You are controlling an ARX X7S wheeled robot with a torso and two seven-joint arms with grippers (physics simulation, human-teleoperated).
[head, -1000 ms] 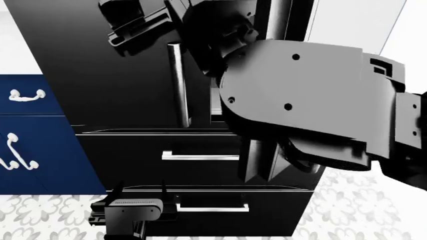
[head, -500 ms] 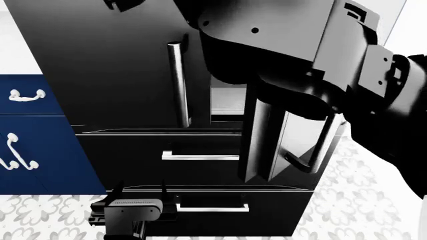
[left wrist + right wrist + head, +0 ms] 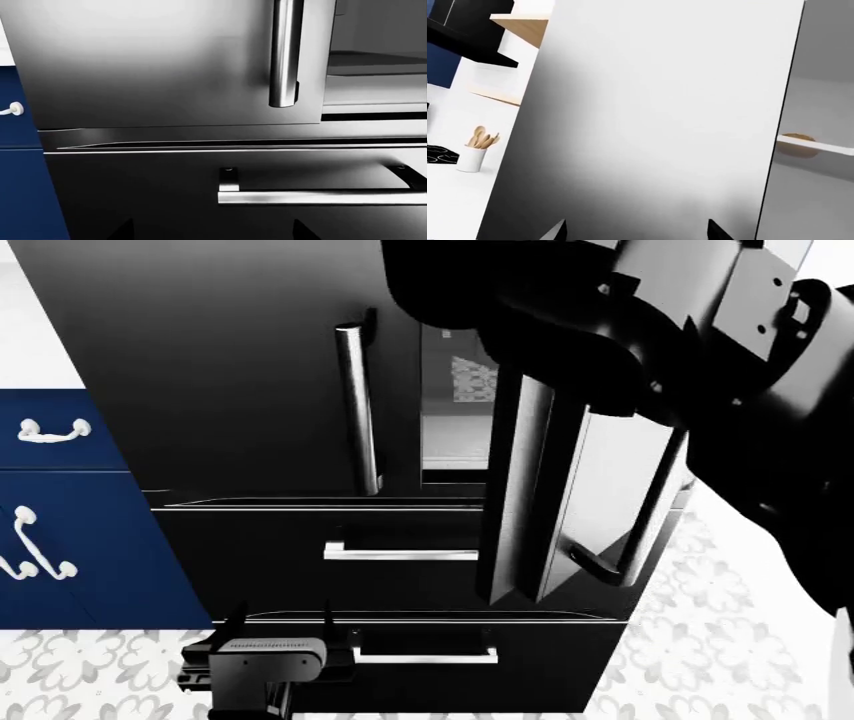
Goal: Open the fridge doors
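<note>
Left gripper (image 3: 274, 635) hangs low before the drawer fronts (image 3: 400, 540), fingers parted and empty. Right arm (image 3: 667, 330) reaches up past the ajar right fridge door (image 3: 587, 500) (its gripper's spread cannot be told, only two fingertips (image 3: 557, 231) showing). Left fridge door (image 3: 227, 370) sits closed, beside navy cabinets (image 3: 67, 530)

Left end effector (image 3: 274, 655) hanging low at bottom of head view, fingers pointing forward, parted. Right arm (image 3: 694, 350) reaching up and across upper right of head view, wrist raised out of frame. Right end effector's fingertips (image 3: 557, 231) showing apart in wrist view, gripping nothing.
</note>
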